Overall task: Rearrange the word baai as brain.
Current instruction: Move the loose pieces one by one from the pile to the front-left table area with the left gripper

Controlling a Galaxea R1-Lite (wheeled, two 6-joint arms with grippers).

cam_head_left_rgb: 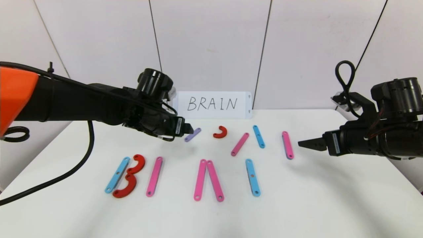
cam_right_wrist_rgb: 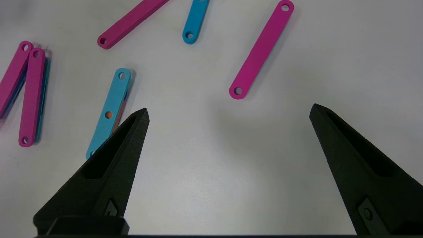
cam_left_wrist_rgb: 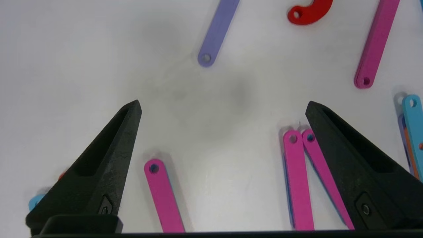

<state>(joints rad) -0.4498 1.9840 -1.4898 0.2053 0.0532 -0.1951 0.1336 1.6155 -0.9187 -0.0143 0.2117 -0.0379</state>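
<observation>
The white table (cam_head_left_rgb: 330,205) carries the plastic-strip letters (cam_head_left_rgb: 205,180) in a row near its front edge, with loose strips behind them; the left gripper (cam_left_wrist_rgb: 223,105) hovers above the lilac bar (cam_head_left_rgb: 192,135), fingers spread, holding nothing; the right gripper (cam_right_wrist_rgb: 229,110) hangs beside the far-right pink bar (cam_head_left_rgb: 288,145), likewise spread; a BRAIN card (cam_head_left_rgb: 213,104) stands behind.

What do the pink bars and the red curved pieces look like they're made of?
Pink bars: likely rigid plastic, matte and evenly coloured, flat with rounded ends and punched end holes. Red curved pieces: seemingly the same flat matte plastic, with a faint sheen, though the look leaves it open.
</observation>
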